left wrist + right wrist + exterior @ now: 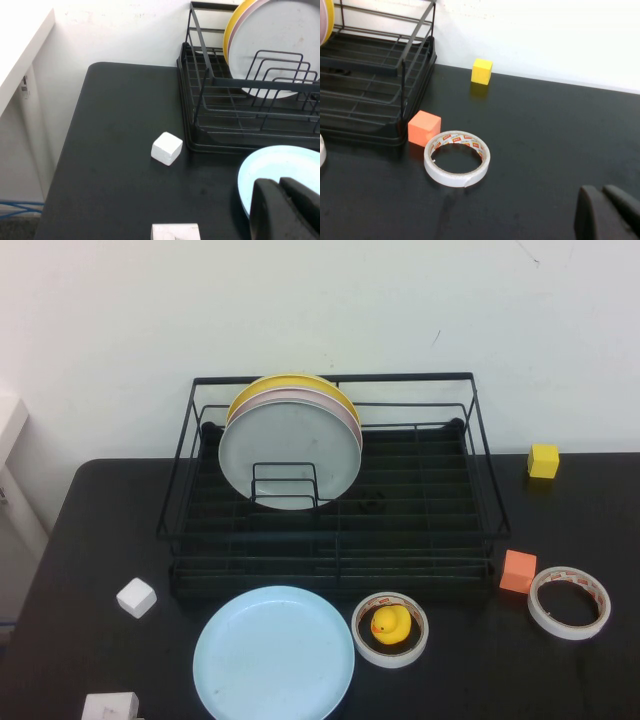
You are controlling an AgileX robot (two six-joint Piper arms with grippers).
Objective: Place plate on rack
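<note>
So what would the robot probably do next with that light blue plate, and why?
Probably lower the left claw onto the near rim of the plate. It lies flat on the table in front of the rack, untouched, and that claw hangs well above the table, just short of the plate. The right claw sits farther off, past the tape roll.

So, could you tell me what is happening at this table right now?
Nothing is being handled yet. The light blue plate lies flat on the black table in front of the black wire dish rack, which already holds three upright plates. The left gripper hovers high, short of the blue plate's edge, holding nothing. The right gripper hangs over bare table near a tape roll.
</note>
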